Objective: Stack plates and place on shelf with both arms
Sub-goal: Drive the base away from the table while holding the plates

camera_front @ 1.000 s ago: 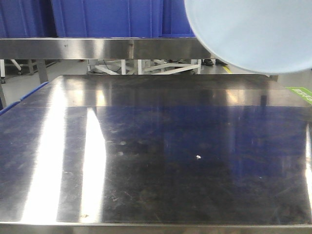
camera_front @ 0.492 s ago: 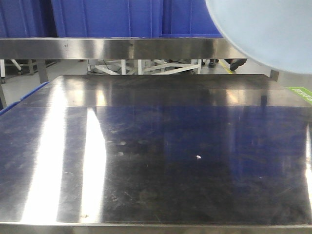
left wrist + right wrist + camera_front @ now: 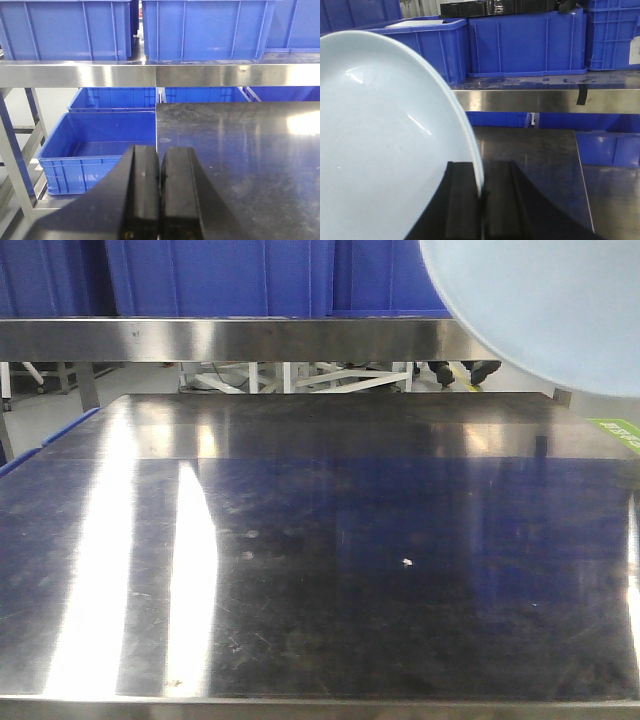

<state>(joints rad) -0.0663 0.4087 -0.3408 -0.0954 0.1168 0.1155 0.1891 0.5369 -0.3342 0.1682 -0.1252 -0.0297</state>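
The left gripper [image 3: 160, 192] sits at bottom centre, black fingers [image 3: 142, 190] pressed together, holding nothing. Blue bins [image 3: 100, 142] fill the left; a steel table [image 3: 240, 150] lies right.

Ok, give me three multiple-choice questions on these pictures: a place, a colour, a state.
1. Where is the plate in the front view? A) on the floor B) raised at upper right C) against a wall
2. What colour are the crates on the shelf? A) blue B) red C) green
3. How is the left tool? A) shut on the plate B) wide open C) shut, empty

B: it hangs above the steel table, rim pinched in the right tool.
A: every crate is blue.
C: its fingers meet, nothing between.
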